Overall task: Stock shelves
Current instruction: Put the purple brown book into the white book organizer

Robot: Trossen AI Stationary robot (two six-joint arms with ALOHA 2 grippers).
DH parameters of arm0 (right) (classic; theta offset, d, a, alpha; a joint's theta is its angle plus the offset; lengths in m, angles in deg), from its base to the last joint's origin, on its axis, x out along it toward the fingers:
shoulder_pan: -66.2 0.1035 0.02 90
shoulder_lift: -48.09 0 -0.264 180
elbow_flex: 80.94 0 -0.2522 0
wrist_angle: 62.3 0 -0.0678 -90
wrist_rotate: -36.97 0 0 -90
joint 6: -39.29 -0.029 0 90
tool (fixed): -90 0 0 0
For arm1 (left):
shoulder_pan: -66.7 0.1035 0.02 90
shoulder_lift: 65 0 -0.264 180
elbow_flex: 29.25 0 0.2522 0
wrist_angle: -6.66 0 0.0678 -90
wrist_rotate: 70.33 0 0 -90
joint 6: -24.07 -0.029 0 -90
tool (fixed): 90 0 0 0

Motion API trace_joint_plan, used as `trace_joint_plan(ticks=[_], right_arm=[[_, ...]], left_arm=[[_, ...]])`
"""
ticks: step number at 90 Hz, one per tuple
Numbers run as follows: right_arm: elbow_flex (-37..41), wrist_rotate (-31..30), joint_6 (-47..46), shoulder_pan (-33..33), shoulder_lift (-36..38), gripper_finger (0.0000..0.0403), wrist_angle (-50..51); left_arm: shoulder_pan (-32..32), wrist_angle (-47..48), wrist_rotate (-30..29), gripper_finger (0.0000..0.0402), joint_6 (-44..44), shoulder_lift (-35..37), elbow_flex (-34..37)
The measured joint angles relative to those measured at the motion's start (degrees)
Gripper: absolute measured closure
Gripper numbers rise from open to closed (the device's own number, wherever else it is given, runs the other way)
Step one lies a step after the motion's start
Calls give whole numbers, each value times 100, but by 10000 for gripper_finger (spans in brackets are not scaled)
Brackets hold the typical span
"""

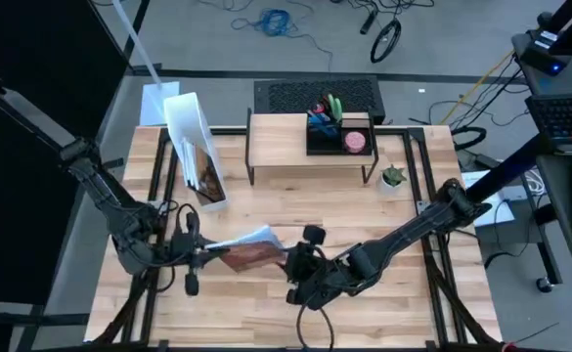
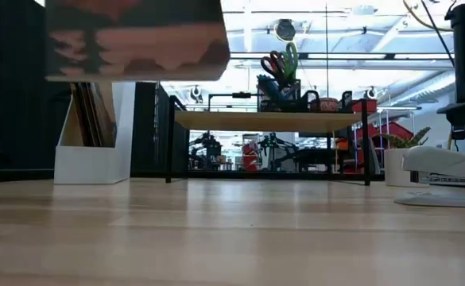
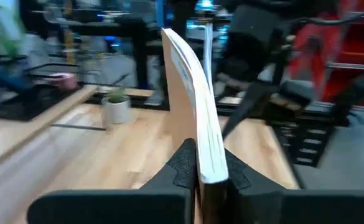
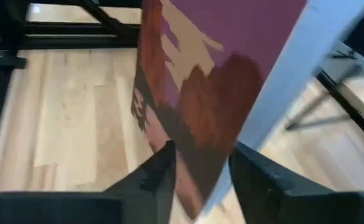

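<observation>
Left gripper (image 1: 199,252) clamped on thin glossy booklet (image 1: 246,249), at 7 o'clock on slatted wooden table (image 1: 383,313). Right gripper (image 1: 290,262) open around the booklet's opposite edge, near 6 o'clock. At 11 o'clock, tall white file box (image 1: 196,149). At 12 o'clock, flat rectangular light-wood shelves (image 1: 278,145) bearing black organizer tray (image 1: 339,137); small potted plant (image 1: 393,179) just beside, toward 1 o'clock.

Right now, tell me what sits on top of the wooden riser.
On the riser sits a black organizer tray holding scissors, pens and a pink item. Its lower contents are hidden by the tray walls.
</observation>
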Motion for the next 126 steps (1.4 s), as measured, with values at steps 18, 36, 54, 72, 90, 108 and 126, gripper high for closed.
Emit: trace_joint_plan(ticks=[18,36,54,72,90,108,126], right_arm=[[-1,-439,-844,62,107,200,623],[0,-1854,-748,63,-534,198,213],[0,-3443,172,3,-1394,201,-1566],[2,-3652,1997,-273,-2246,201,-4897],[4,-3644,3860,-555,-2739,202,-7426],[4,-3363,4108,-837,-2775,202,-7722],[4,-3263,4480,-1081,-2775,202,-7720]], left_arm=[[60,50,-1369,399,14,0,0],[592,56,-1842,399,312,-7,0],[1198,-15,-1819,400,317,-7,0],[1687,-383,-1238,399,315,-7,0],[1904,-518,-1007,398,309,-57,0],[2036,-813,-995,398,302,-114,0],[2219,-1276,-673,397,258,-365,0]])
